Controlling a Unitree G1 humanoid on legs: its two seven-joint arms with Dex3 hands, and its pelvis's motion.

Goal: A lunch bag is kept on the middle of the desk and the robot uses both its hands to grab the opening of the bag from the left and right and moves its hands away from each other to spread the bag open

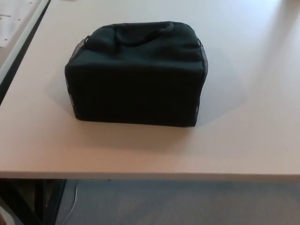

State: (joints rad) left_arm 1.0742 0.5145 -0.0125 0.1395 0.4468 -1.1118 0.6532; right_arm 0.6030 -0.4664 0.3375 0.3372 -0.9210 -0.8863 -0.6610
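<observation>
the lunch bag [136, 75] is set upright mid-tabletop [253, 140], nearer the front edge, its top lying flat and closed. neither robot hand is seen, so no grip state can be told. the step cannot be judged.

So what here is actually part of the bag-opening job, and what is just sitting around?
Part of the job:
- lunch bag, dark, closed, standing on the desk
- carry handle lying flat on its top
- desk that bears it

Just lying about:
- white paper at the far left
- cable on the floor under the desk

Neither robot hand is in view.
</observation>
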